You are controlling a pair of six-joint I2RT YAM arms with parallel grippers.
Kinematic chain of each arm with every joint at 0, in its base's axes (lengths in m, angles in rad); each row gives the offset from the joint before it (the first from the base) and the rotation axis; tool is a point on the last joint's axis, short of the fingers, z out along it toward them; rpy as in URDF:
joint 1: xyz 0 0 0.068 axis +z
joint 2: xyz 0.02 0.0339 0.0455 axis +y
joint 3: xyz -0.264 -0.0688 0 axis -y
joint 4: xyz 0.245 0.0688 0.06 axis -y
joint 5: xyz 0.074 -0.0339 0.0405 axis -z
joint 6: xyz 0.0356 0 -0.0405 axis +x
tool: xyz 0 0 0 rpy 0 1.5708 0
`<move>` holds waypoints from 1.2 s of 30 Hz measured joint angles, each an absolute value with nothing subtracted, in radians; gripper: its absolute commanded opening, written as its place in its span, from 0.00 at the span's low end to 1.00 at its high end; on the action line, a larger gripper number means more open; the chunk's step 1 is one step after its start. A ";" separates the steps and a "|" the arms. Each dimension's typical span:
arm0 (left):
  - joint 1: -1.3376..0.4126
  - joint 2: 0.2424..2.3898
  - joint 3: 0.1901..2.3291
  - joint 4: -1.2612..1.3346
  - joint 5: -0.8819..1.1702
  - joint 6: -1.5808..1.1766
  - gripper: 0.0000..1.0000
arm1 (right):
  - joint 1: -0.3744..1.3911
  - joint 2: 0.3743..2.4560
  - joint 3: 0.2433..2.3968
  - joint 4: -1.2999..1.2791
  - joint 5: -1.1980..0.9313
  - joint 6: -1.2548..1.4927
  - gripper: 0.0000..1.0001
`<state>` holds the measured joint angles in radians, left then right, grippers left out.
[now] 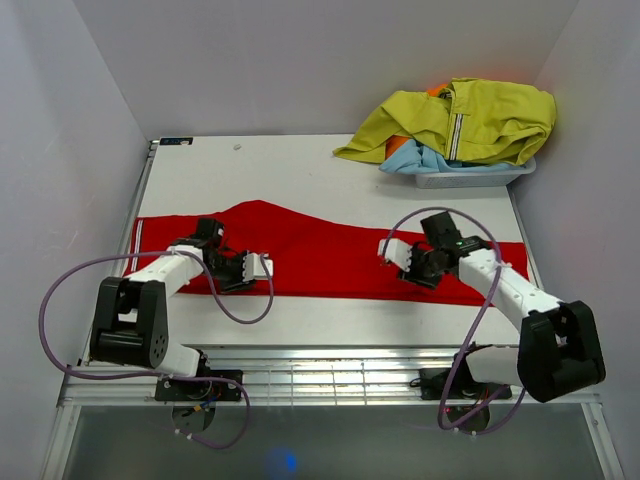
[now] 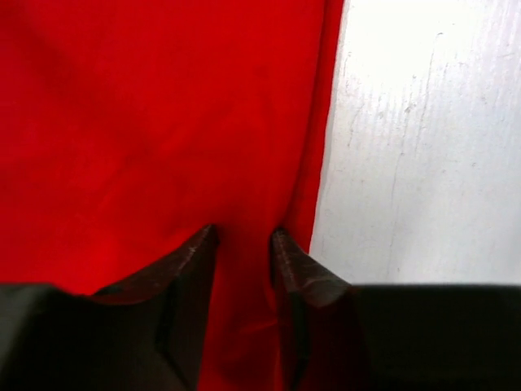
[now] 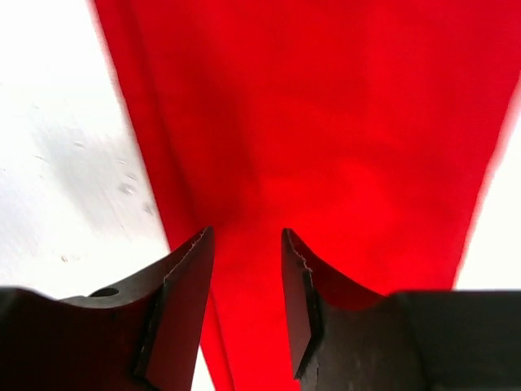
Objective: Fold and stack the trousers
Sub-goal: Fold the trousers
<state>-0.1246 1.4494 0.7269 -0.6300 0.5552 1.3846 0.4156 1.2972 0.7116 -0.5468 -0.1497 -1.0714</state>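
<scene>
The bright red trousers (image 1: 320, 250) lie stretched across the white table (image 1: 280, 165), with a white side stripe at the far left end. My left gripper (image 1: 262, 268) rests on their near edge left of centre. In the left wrist view its jaws (image 2: 242, 240) stand part open with red fabric (image 2: 146, 122) loose between them. My right gripper (image 1: 388, 250) is on the trousers right of centre. In the right wrist view its jaws (image 3: 244, 240) are part open above the red cloth (image 3: 326, 122).
A clear plastic bin (image 1: 470, 178) stands at the back right corner, holding a yellow-green zip jacket (image 1: 470, 120), a light blue garment (image 1: 425, 158) and something orange. White walls enclose the table on three sides. Purple cables loop beside both arms.
</scene>
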 measured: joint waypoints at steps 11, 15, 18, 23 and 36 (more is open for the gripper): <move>-0.120 1.435 0.789 -0.680 0.530 1.218 0.68 | -0.170 1.314 0.994 -0.709 -0.300 -0.851 0.36; -0.081 1.436 0.964 -0.746 0.587 0.984 0.70 | -0.202 1.435 0.998 -0.739 -0.356 -0.762 0.37; 0.015 1.428 1.090 -0.730 0.647 0.785 0.70 | -0.201 1.535 1.003 -0.734 -0.393 -0.697 0.37; 0.272 1.411 1.130 -0.686 0.628 0.548 0.70 | -0.201 1.657 1.006 -0.704 -0.380 -0.641 0.38; 0.844 1.517 1.028 -0.660 0.538 0.387 0.68 | -0.202 1.694 0.999 -0.667 -0.327 -0.631 0.37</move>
<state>0.8440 1.5169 1.0279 -0.6601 0.5381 0.3874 -0.2016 1.6936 0.9985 -0.6674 -0.3271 -0.6312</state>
